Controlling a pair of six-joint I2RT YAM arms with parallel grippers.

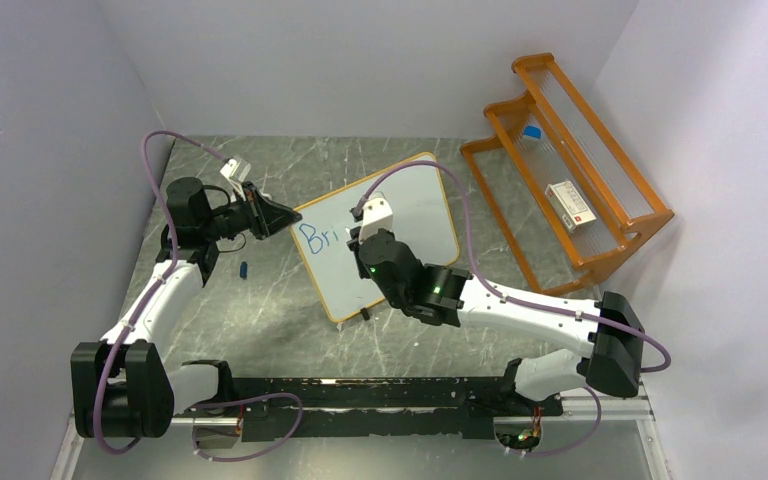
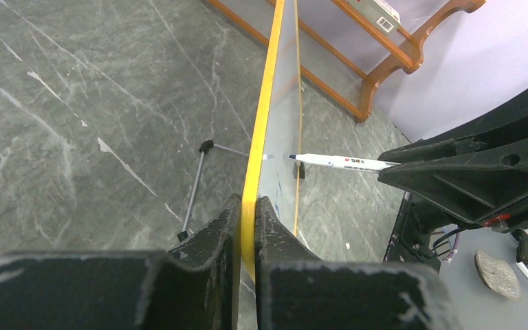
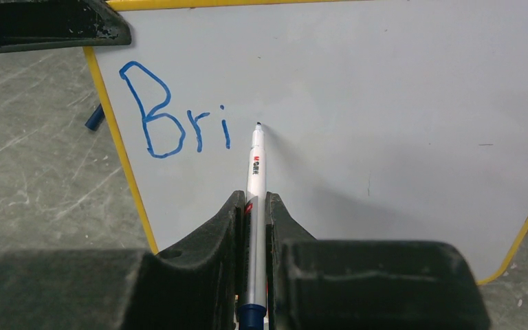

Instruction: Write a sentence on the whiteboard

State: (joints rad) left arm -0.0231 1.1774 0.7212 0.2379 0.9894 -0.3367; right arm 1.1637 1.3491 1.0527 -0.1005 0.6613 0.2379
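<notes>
The whiteboard point(image 1: 410, 215) with its yellow frame stands tilted on the table; it also shows in the right wrist view point(image 3: 385, 103) and edge-on in the left wrist view point(image 2: 261, 137). My left gripper point(image 1: 285, 213) point(image 2: 247, 206) is shut on the board's left frame edge. My right gripper point(image 1: 360, 237) point(image 3: 253, 203) is shut on a white marker point(image 3: 254, 172) point(image 2: 340, 162), its tip at the board just right of the blue letters "Bri" point(image 3: 179, 127) point(image 1: 315, 238). The rest of the sentence is not on the board.
A blue marker cap point(image 1: 244, 269) lies on the table left of the board, also in the right wrist view point(image 3: 94, 117). An orange wooden rack point(image 1: 570, 170) holding a small box point(image 1: 570, 205) stands at the back right. Grey walls close in at the left, back and right.
</notes>
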